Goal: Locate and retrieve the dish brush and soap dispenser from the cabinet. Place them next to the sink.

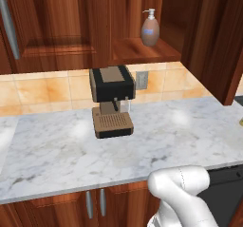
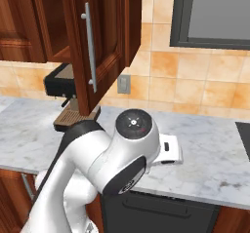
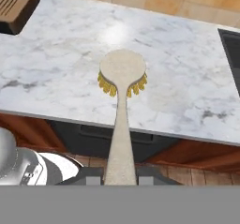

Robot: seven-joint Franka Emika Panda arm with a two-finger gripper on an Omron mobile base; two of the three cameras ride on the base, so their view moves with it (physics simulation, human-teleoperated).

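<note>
My gripper is shut on the slim whitish handle of the dish brush. Its round head with yellowish bristles hangs over the marble counter, close to the front edge. The soap dispenser, a brownish-mauve bottle with a blue label and a white pump, stands upright on the shelf board inside the open dark wooden wall cabinet. It is well above and behind the counter, away from my hand. The cabinet's door stands swung open toward me.
A black and tan coffee machine sits on the counter below the cabinet, with a wall outlet beside it. A dark sink lies at the counter's right. A window is set in the tiled wall.
</note>
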